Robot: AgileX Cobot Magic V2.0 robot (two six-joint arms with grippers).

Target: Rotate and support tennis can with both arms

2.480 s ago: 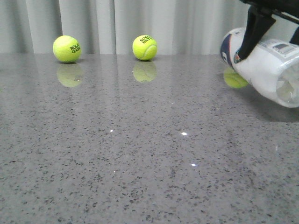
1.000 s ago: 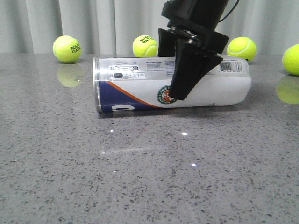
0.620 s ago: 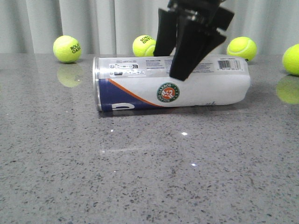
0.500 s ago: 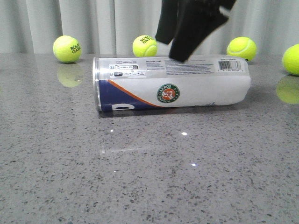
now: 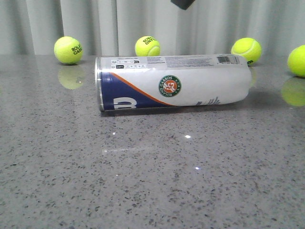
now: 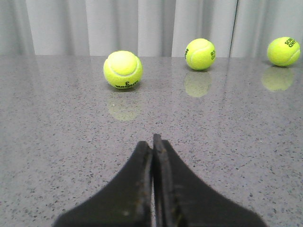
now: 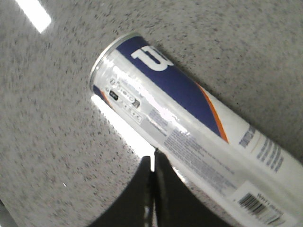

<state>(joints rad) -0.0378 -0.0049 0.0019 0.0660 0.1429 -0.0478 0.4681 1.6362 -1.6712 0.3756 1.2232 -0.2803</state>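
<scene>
The tennis can (image 5: 174,82) lies on its side across the middle of the table. Its navy end points left and the round logo faces the front. Nothing is touching it. Of my right gripper (image 5: 183,4), only a black tip shows at the top edge of the front view, well above the can. In the right wrist view the right gripper (image 7: 154,156) is shut and empty, hovering over the can (image 7: 189,118). My left gripper (image 6: 152,141) is shut with nothing in it, low over bare table. It does not show in the front view.
Several yellow-green tennis balls stand along the back by the curtain: one at the left (image 5: 68,49), one at the middle (image 5: 147,48), two at the right (image 5: 246,49) (image 5: 298,60). The left wrist view faces three balls, the nearest (image 6: 122,69) a short way ahead.
My right gripper brought the can in from the right, laid it down, let go and rose almost out of the front view. The can has since rolled slightly.
</scene>
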